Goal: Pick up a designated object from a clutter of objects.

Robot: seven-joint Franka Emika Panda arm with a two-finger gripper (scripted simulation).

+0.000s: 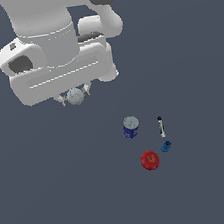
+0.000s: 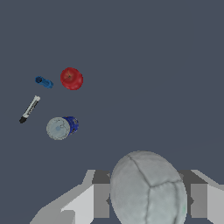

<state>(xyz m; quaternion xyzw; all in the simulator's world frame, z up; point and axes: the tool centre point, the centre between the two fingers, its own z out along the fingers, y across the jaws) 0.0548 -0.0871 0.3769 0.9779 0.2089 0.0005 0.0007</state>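
Observation:
The designated object, a small pale grey-white ball (image 1: 75,96) (image 2: 148,188), sits between the fingers of my gripper (image 1: 75,97) (image 2: 148,199), which is shut on it. In the exterior view it hangs under the white hand, up and toward that view's left of the rest of the clutter. The wrist view shows the ball large in the foreground, filling the gap between the two grey fingers (image 2: 92,199), with the floor well below.
On the dark floor lie a blue can with a pale top (image 1: 131,127) (image 2: 61,127), a red round object (image 1: 150,160) (image 2: 71,78), a tiny blue piece (image 1: 166,146) (image 2: 43,82) and a thin black-and-white stick (image 1: 160,126) (image 2: 29,109).

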